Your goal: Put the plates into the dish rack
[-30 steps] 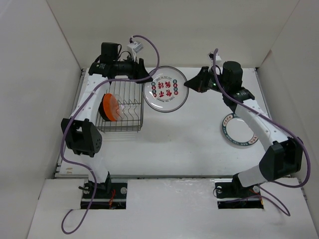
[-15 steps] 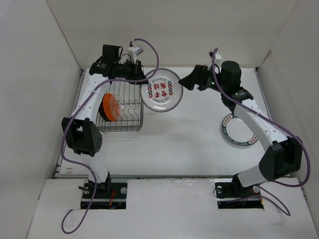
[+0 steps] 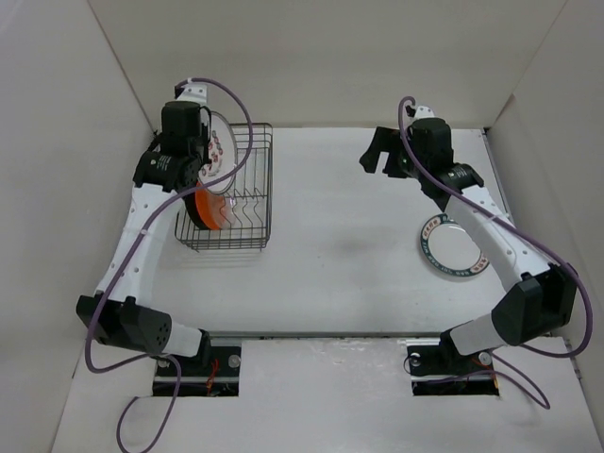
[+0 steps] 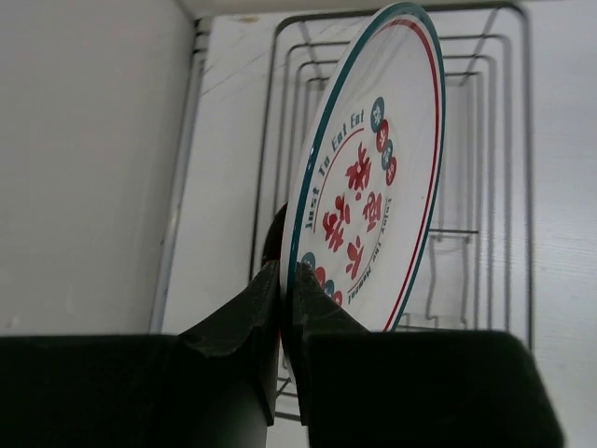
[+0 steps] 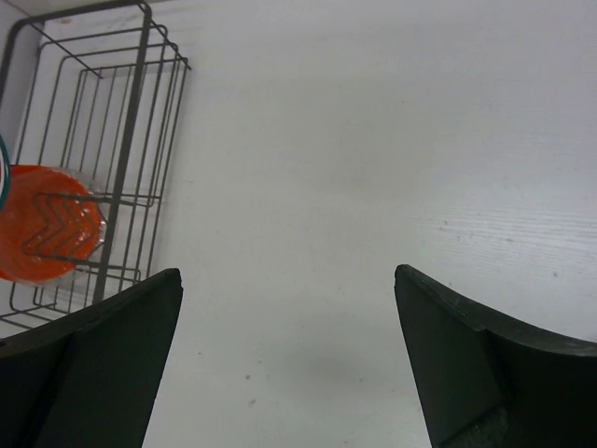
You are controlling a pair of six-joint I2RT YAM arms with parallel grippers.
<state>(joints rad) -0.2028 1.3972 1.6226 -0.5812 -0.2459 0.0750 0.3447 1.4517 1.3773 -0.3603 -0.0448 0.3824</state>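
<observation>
- my left fingers (image 4: 284,285) clamped on the red-character plate (image 4: 373,187) rim, holding it upright over the dish rack (image 3: 269,189), upper left
- my right fingers (image 3: 376,151) wide apart, upper right
- orange plate (image 3: 208,203) standing in the rack

The left gripper (image 3: 208,159) holds the white plate with red marks (image 3: 222,140) up on its edge, over the far left part of the dish rack (image 3: 268,189). An orange plate (image 3: 206,205) stands in the rack on the near left side. The right gripper (image 3: 376,151) is up over the table (image 3: 340,264), well apart from the rack, holding nothing. A white plate with a green rim (image 3: 451,250) lies flat on the table by the right arm
</observation>
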